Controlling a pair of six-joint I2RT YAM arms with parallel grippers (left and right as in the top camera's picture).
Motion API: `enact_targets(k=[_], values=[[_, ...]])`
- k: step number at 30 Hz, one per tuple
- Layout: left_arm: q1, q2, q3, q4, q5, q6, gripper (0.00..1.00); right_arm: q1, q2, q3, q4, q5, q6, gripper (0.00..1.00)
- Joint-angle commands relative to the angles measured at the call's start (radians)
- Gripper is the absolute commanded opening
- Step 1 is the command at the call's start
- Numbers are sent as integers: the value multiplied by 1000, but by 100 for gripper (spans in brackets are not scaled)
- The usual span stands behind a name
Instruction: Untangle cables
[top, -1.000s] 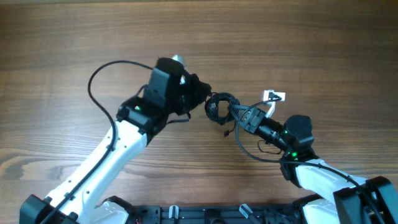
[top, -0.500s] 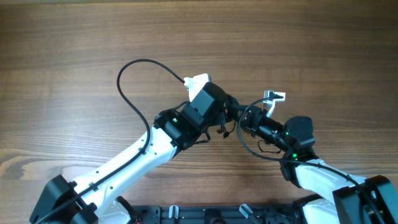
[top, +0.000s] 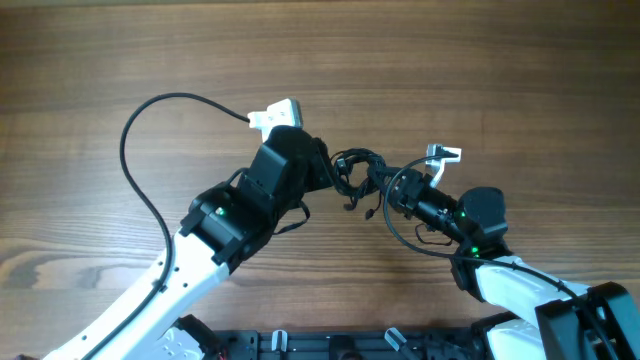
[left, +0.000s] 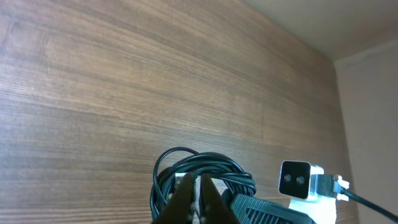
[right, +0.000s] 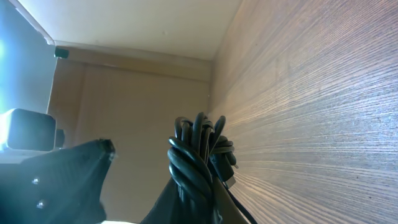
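Brown wooden table (top: 450, 60) lies under both my arms. My left arm slants in from the near left and my right from the near right, meeting mid-table at the cables (top: 356, 168), a bunched black coil. My right gripper (top: 386, 186) is clamped on the coil. My left gripper (top: 330, 172) is pinched tight among its loops; I cannot tell whether it has caught a strand.

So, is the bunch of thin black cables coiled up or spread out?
Coiled up: the thin black cables form one tight clump of overlapping loops.
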Motion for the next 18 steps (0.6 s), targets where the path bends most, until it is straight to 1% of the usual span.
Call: enact_targets(k=[1,3,7,15,18], values=[[6,78,3,3,0,-104,4,7,-5,5,6,-20,6,7],[6,122,3,38,46,-110,4,7,-5,5,6,-20,7,6],[6,171,3,82,53,-109,4,8,-5,5,6,-32,7,5],[6,208,3,60,53,-109,4,7,-5,5,6,-35,7,6],[6,234,3,60,128,-109,4,7,-5,5,6,-35,6,6]])
